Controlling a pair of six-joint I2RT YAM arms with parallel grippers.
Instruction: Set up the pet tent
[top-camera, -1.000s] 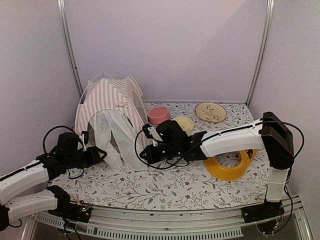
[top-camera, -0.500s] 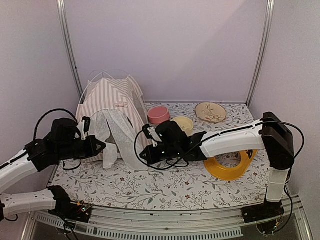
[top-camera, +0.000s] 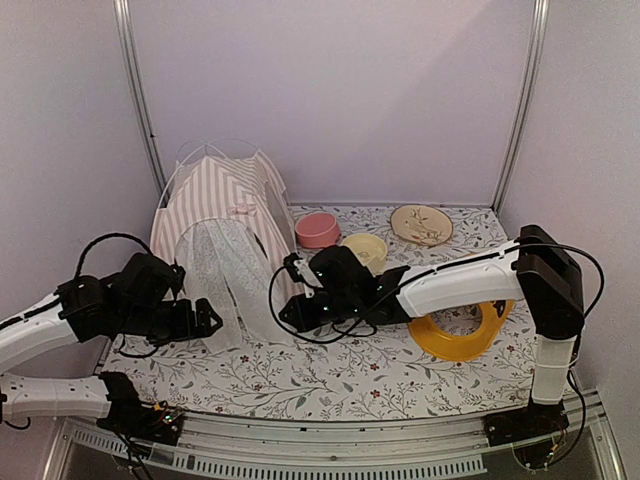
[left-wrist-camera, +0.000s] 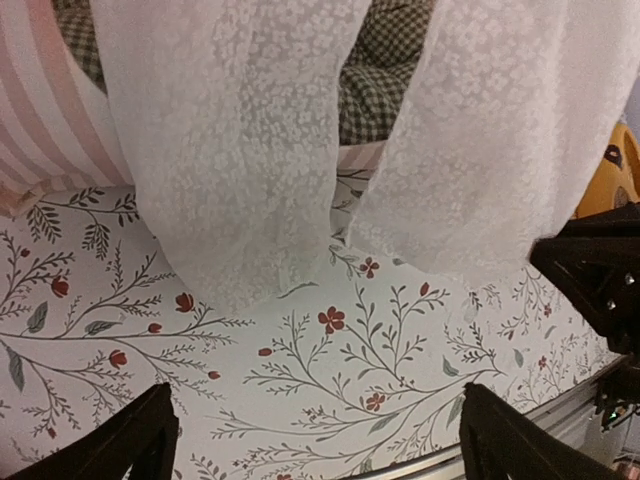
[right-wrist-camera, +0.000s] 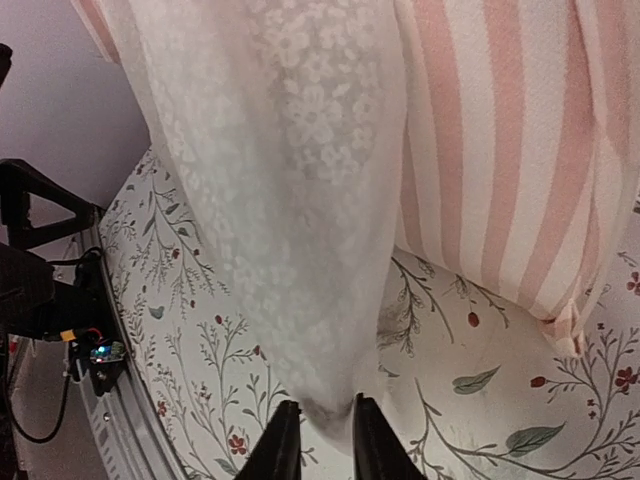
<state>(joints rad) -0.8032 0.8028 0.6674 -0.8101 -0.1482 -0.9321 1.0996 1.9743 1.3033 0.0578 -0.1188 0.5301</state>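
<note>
The pet tent (top-camera: 225, 195), pink-and-white striped, stands at the back left with thin white poles arching over it. Its white sheer door flap (top-camera: 225, 270) hangs in two panels down to the floral table cover. My left gripper (top-camera: 208, 320) sits low in front of the left panel, open wide with nothing between its fingers (left-wrist-camera: 150, 440). The flap (left-wrist-camera: 230, 150) hangs just beyond it, apart from it. My right gripper (top-camera: 287, 316) is at the right panel's lower end. In the right wrist view the gripper (right-wrist-camera: 322, 445) stands narrowly open, the flap's tip (right-wrist-camera: 325, 405) lying between its fingers.
A green-and-white checked cushion (left-wrist-camera: 380, 70) shows inside the tent behind the flap. A pink bowl (top-camera: 317, 229), a cream bowl (top-camera: 367, 246) and a flowered plate (top-camera: 421, 224) sit at the back. A yellow ring (top-camera: 460, 335) lies under the right arm. Metal frame posts (top-camera: 135, 90) flank the table.
My left gripper opened and let go of the left flap panel, which fell straight, and the arm rose a little. My right gripper's jaws parted slightly around the flap's tip.
</note>
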